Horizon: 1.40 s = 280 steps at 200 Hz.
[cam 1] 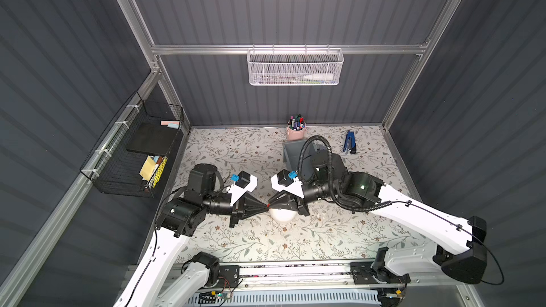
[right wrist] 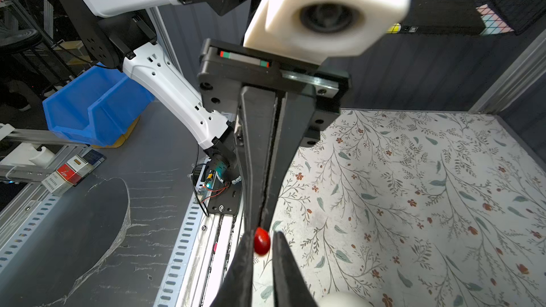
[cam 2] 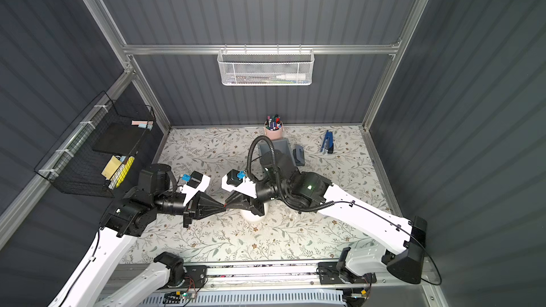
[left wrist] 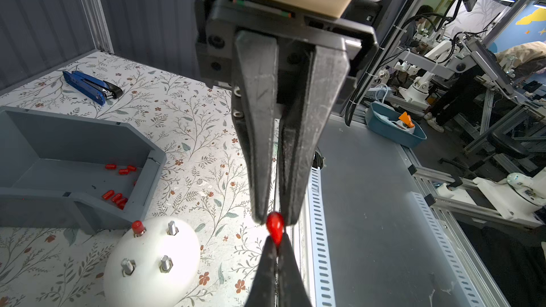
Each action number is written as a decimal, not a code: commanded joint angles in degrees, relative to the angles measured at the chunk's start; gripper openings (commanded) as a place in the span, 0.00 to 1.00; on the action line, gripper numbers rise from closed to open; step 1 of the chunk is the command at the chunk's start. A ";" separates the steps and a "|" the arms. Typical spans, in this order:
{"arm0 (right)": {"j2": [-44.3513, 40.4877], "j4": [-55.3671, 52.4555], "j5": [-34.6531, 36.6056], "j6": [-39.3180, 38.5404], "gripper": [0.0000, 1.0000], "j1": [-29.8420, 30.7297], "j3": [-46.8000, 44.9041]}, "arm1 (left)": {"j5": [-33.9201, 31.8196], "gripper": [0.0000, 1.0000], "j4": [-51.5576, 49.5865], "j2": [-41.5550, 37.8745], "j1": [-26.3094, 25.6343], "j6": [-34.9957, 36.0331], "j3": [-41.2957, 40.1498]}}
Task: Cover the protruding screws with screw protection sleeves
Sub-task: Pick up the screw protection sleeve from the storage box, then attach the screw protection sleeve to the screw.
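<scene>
A white dome (left wrist: 150, 261) sits mid-table, seen in both top views (cam 1: 283, 215) (cam 2: 252, 216). Three bare protruding screws (left wrist: 172, 228) stick up from it, and a fourth wears a red sleeve (left wrist: 138, 227). More screw protection sleeves (left wrist: 116, 197) lie in the grey bin (left wrist: 74, 149). Both grippers meet tip to tip just above the dome. My left gripper (left wrist: 276, 246) is shut on the pinched narrow end of a red sleeve (left wrist: 274, 227). My right gripper (right wrist: 263, 236) straddles its rounded end (right wrist: 261, 242). One finger touches it; a thin gap shows at the other.
The grey bin (cam 1: 292, 152) stands behind the right arm, with a pink pen cup (cam 1: 296, 129) at the back wall. A blue stapler (cam 1: 350, 143) lies back right and a small grey block (cam 2: 299, 155) beside the bin. A black wire basket (cam 1: 139, 149) hangs on the left wall.
</scene>
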 commanded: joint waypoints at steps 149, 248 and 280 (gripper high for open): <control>-1.01 -2.13 0.57 -1.45 0.00 0.07 0.88 | -1.09 0.60 -0.90 -0.14 -0.05 1.86 0.41; -1.08 7.06 17.50 1.07 0.00 -0.26 -9.01 | -20.08 1.00 1.65 -8.43 0.03 5.23 -4.88; 2.31 10.90 24.41 2.76 0.00 -0.94 -12.51 | -22.76 0.99 2.31 -8.11 0.04 4.77 -5.36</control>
